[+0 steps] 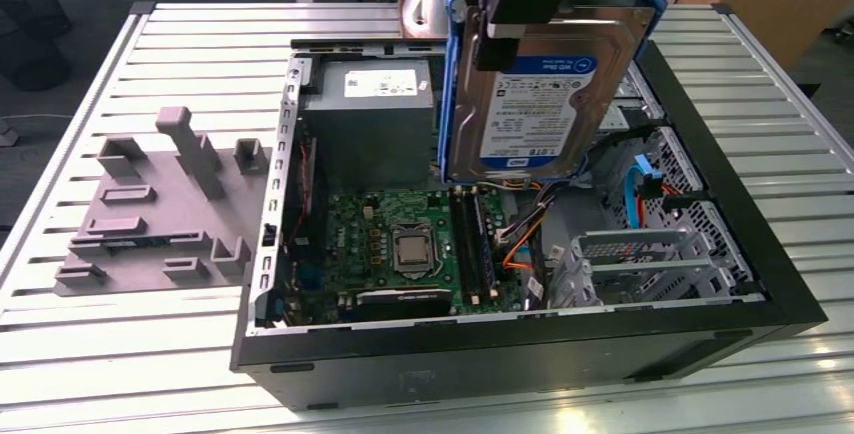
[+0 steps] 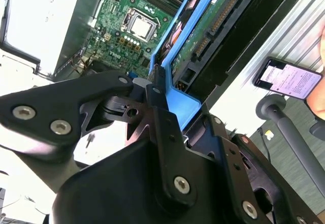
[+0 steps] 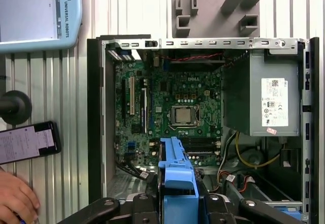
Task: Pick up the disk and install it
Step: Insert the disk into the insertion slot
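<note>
Above the open computer case (image 1: 534, 359), the gripper (image 1: 514, 29) is clamped on the blue frame of the disk (image 1: 547, 104). It holds the disk on edge, clear of the boards below. Pick-up is judged complete; installation is not yet done. Seating the disk would probably call for lining the frame up with the metal drive cage (image 1: 634, 254) at the exterior view's right, while avoiding the loose cables (image 1: 514, 242). The case rests on a slatted metal table (image 1: 120, 354), with a grey fixture plate (image 1: 160, 204) at the exterior view's left. In the first wrist view, a person's hand (image 3: 15, 198) and a phone (image 3: 28, 142) lie beside the case.
</note>
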`<state>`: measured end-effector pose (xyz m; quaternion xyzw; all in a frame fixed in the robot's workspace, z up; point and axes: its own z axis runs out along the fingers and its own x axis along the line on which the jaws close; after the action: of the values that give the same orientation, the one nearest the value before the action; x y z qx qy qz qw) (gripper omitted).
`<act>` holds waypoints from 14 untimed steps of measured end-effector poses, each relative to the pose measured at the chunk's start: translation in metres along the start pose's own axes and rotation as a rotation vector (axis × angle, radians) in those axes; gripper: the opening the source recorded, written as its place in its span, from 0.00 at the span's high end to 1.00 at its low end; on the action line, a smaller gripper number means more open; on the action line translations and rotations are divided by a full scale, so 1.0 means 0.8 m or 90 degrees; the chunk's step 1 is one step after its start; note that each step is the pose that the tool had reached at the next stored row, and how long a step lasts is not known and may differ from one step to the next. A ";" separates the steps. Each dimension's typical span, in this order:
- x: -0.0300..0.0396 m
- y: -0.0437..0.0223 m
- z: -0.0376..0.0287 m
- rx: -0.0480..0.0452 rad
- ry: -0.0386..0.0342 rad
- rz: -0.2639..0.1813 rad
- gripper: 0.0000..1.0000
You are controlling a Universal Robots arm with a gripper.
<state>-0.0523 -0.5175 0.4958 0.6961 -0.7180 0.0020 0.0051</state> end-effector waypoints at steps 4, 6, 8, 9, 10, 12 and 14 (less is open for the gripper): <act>0.0019 -0.0022 0.0002 0.0000 0.0001 0.000 0.64; 0.0049 -0.0023 0.0004 0.0000 0.0001 0.000 0.64; 0.0072 -0.0023 0.0005 0.0000 0.0001 0.000 0.64; 0.0075 -0.0025 0.0006 0.0000 0.0001 0.000 0.64; 0.0075 -0.0028 0.0007 0.0000 0.0001 0.000 0.64; 0.0076 -0.0030 0.0013 0.0000 0.0001 0.000 0.64; 0.0076 -0.0030 0.0017 0.0000 0.0001 0.000 0.64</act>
<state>-0.0501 -0.5237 0.4944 0.6961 -0.7180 0.0020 0.0052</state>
